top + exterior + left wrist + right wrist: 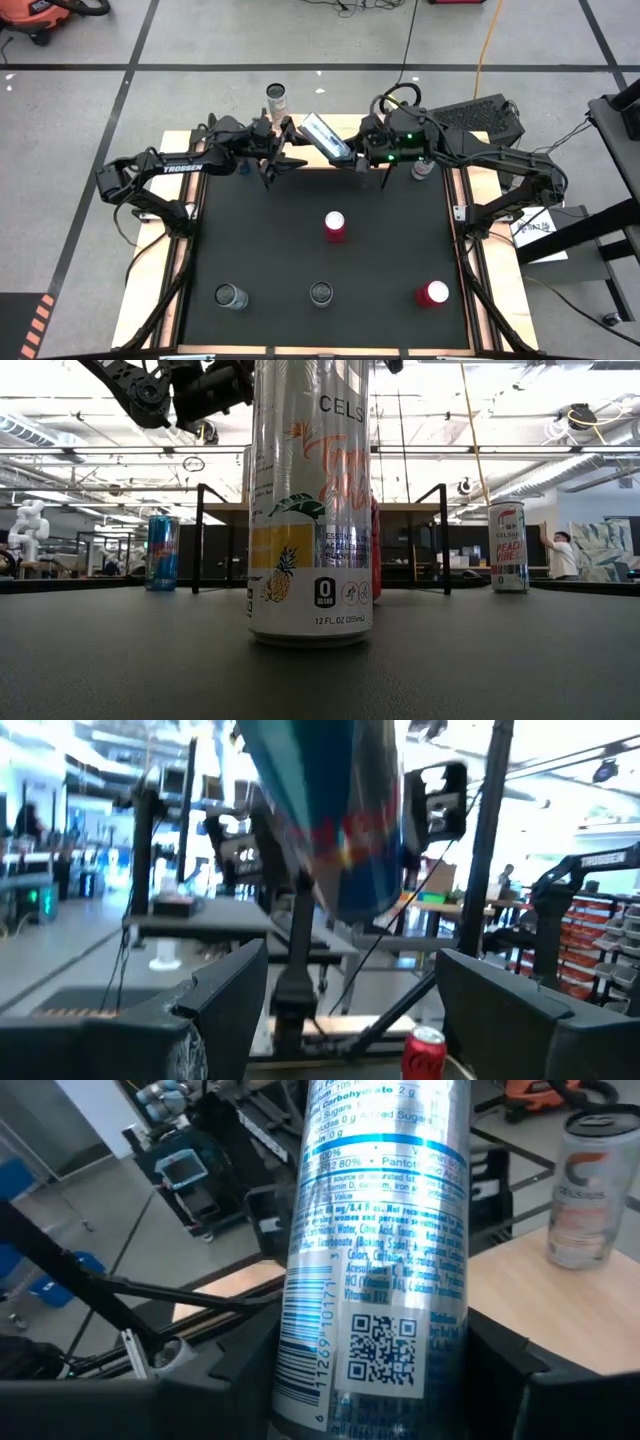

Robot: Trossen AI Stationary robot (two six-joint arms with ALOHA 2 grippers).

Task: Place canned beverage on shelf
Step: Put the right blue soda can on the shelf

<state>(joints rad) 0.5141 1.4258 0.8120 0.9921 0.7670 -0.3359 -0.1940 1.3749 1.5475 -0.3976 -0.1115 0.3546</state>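
At the back of the table, the left gripper is hovering with its fingers apart and nothing between them, just beside the tilted can that the right gripper is holding; those fingers are clamping on the can's lower body. The can is hanging slantwise in the air over the front edge of the shelf, not yet resting on it.

Several things are threatening the placement. The can is leaning well off upright, so if it is being let go like this it is likely toppling and rolling off the board. The left gripper is waiting so close that any swing of the can is risking a knock against its fingers. A standing can seems to be occupying the shelf's left end already, so a careless sideways move is risking pushing it over.

Counting from left to right: two arms are working, and one shelf is standing at the back. Eight cans are showing in all: a front-left can, a blue can, the standing can, a front-middle can, the tilted can, a red can, a pale can and a front-right red can
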